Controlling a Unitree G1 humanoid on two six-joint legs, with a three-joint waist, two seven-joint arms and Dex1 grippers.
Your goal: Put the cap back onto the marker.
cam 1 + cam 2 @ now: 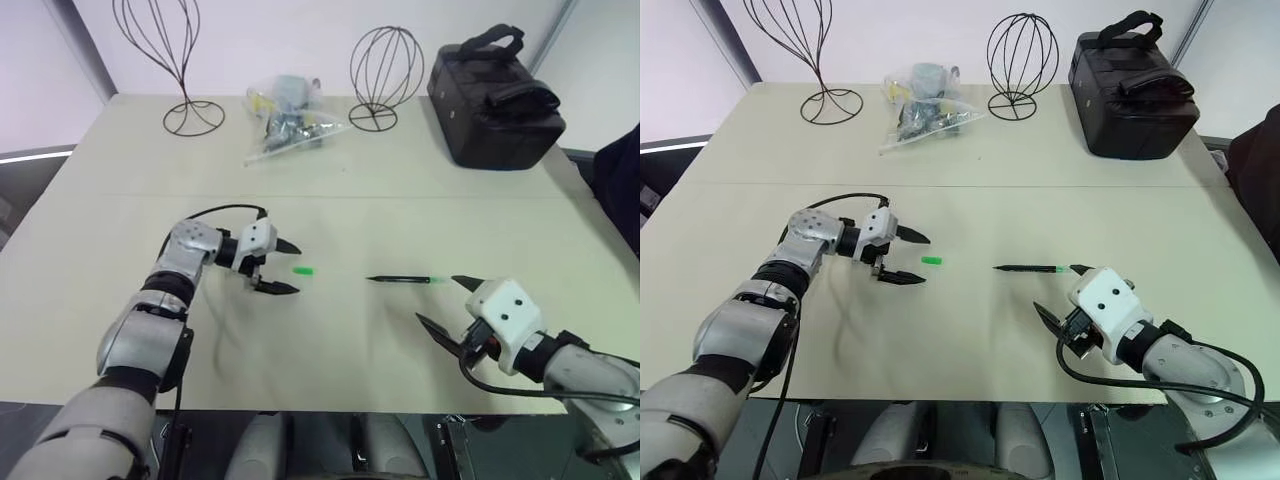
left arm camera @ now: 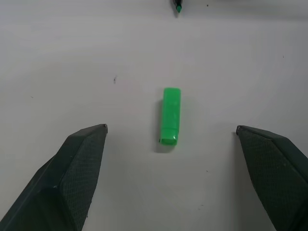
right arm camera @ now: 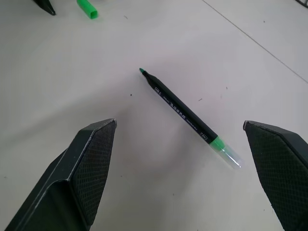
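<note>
Two grippers sit low over a beige table (image 1: 120,180), both with fingers spread wide and nothing between them. The left gripper (image 1: 283,267) points toward the cap (image 1: 303,270), which lies flat on the table just past its fingertips; in the left wrist view the cap (image 2: 171,115) lies between the two black fingers (image 2: 72,178) and a little beyond them, touching neither. The marker (image 1: 405,280) lies flat on the table to the right of the cap, well apart from it, uncapped. Its pointed green tip faces the cap, and its green, clear-ended tail lies near the right gripper (image 1: 448,305). In the right wrist view the marker (image 3: 185,115) lies slantwise ahead of the open fingers (image 3: 82,173), untouched, with the cap (image 3: 87,9) farther off beside a left fingertip.

At the far side of the table stand two black wire forms (image 1: 385,75), a clear plastic bag (image 1: 285,120) of small items between them, and a black case (image 1: 490,100) with a handle near the far right corner.
</note>
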